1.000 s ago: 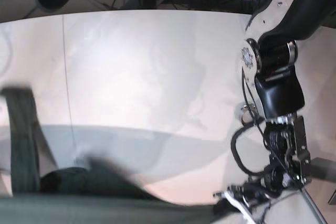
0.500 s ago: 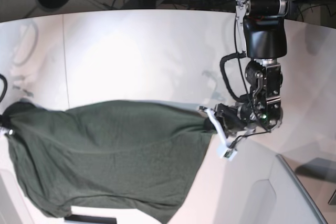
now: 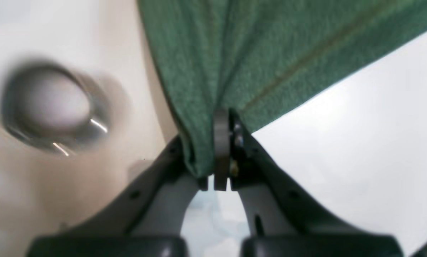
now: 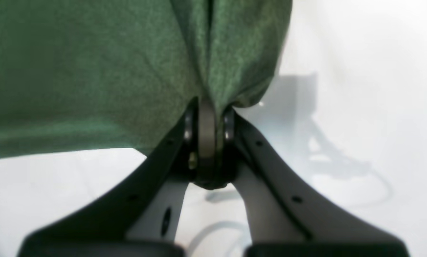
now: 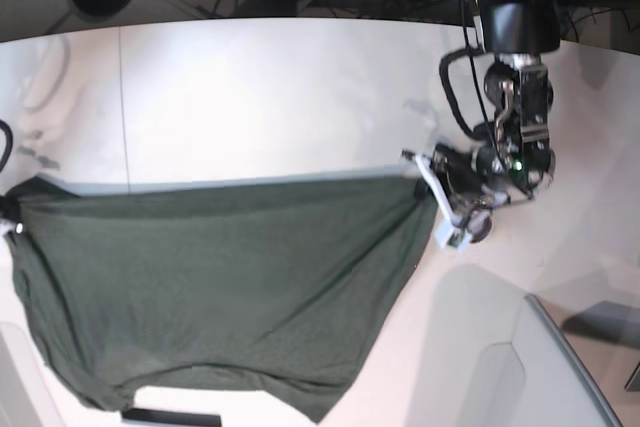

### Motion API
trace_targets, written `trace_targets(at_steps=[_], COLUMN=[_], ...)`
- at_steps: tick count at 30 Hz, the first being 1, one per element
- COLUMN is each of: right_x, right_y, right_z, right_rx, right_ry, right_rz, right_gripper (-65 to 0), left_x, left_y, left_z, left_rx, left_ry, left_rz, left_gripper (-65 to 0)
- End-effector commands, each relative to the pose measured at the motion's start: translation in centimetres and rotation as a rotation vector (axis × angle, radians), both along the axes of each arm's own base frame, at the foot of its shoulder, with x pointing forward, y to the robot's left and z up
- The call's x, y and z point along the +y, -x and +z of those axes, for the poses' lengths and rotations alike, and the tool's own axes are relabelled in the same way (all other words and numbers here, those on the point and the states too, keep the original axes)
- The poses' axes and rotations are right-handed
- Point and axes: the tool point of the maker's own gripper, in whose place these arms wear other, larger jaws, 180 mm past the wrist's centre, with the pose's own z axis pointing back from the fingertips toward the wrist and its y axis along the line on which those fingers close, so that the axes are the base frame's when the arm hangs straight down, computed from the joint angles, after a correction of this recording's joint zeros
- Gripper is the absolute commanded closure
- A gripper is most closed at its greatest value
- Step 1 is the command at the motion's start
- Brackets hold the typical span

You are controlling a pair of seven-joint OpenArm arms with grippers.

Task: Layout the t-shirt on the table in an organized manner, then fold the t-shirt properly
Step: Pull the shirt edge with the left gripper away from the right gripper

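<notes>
From here, the dark green t-shirt (image 5: pixel 220 287) fills the lower left of the frame, drawn straight across the white table (image 5: pixel 270 97). The left pincer (image 3: pixel 213 167) pinches its upper right corner; the right pincer (image 4: pixel 211 160) grips bunched cloth at the far left edge.

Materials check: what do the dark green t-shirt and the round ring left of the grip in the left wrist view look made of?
Dark green cloth t-shirt: soft, matte knit, probably cotton or a blend; it drapes in loose folds and shows no shine.
Round grey ring: likely smooth polished metal, given its bright glints, though blur leaves glossy plastic possible.
</notes>
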Motion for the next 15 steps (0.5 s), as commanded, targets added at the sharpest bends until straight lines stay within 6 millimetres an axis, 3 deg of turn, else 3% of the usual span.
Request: trace_targets(at_steps=[1, 8, 15], right_x=[-2.0, -3.3, -3.8], right_y=[-1.5, 0.4, 2.5], right_z=[2.6, 3.8, 2.7], right_rx=[-0.071, -0.076, -0.027], right_ry=[0.044, 0.085, 0.084], right_rz=[-0.012, -0.016, -0.032], right_gripper=[-0.2, -0.3, -0.3], left_x=[-0.2, 1.0, 1.2], left_y=[-0.8, 1.4, 3.8], left_z=[1.5, 2.3, 1.0], left_rx=[-0.057, -0.081, -0.035], left_ry=[0.006, -0.044, -0.049], left_rz=[-0.010, -0.028, -0.027], left_gripper=[0.0, 0.0, 0.0])
